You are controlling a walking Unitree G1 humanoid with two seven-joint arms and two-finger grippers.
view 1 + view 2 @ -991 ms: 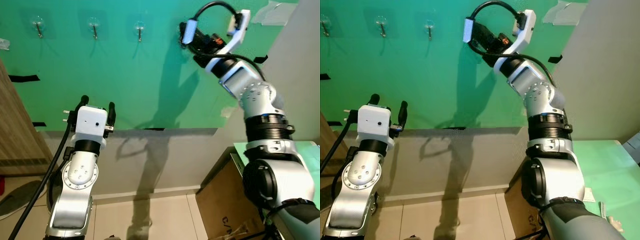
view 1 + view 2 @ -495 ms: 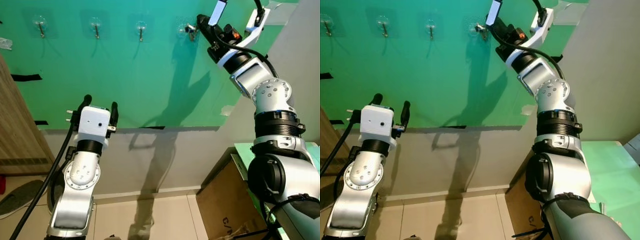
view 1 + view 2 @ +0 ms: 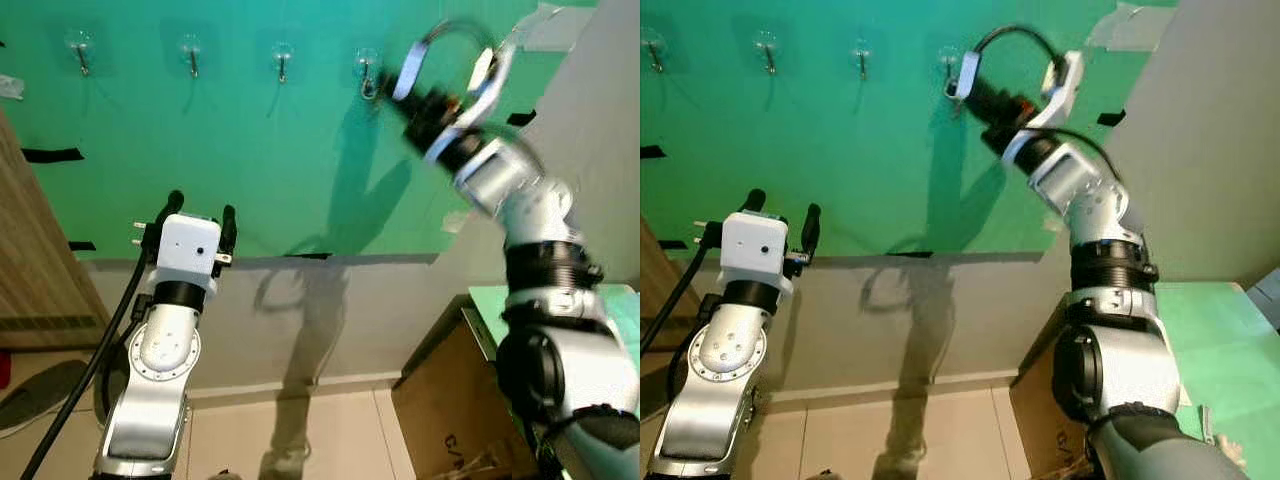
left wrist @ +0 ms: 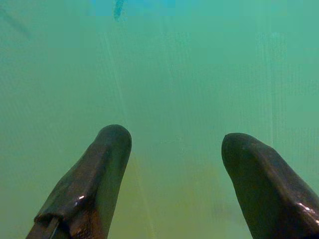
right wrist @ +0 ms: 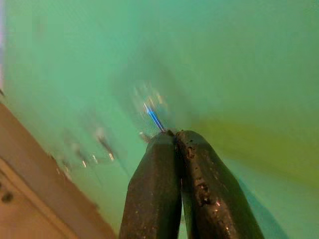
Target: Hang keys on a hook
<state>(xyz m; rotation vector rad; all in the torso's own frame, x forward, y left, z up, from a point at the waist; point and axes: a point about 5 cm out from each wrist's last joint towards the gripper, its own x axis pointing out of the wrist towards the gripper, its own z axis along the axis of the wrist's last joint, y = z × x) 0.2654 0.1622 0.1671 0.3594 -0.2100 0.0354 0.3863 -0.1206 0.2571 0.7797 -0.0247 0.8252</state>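
The right arm is reaching high up the green wall panel (image 3: pixel 250 150), blurred with motion, and the right gripper (image 5: pixel 175 137) is sitting just beside the rightmost of the four small clear-backed metal hooks (image 3: pixel 368 72). In the right wrist view its two black fingers (image 5: pixel 154 189) are pressing flat against each other, jaws closed. Whether anything is pinched between them cannot be told. Just past the fingertips a thin bluish glinting sliver (image 5: pixel 153 117) is showing against the green, too smeared to name.

The keys themselves are hard to make out: a small dark loop-like shape (image 3: pixel 370 88) is hanging at the rightmost hook, just by the gripper, but the blur is keeping it from being read clearly as keys.

The other three hooks are lining up along the top of the panel: one (image 3: pixel 282 62), the next (image 3: pixel 190 58), and the leftmost (image 3: pixel 78 55).

Lower down, the left gripper (image 4: pixel 172 144) is pointing upward at the green panel from well below the hooks, its white wrist housing (image 3: pixel 188 243) facing the camera. Its jaws are spread wide, with plain green surface showing between the two dark fingers (image 4: pixel 94 174).

A brown cardboard box (image 3: pixel 450 410) is standing on the pale tiled floor (image 3: pixel 300 430) by the robot's right side.
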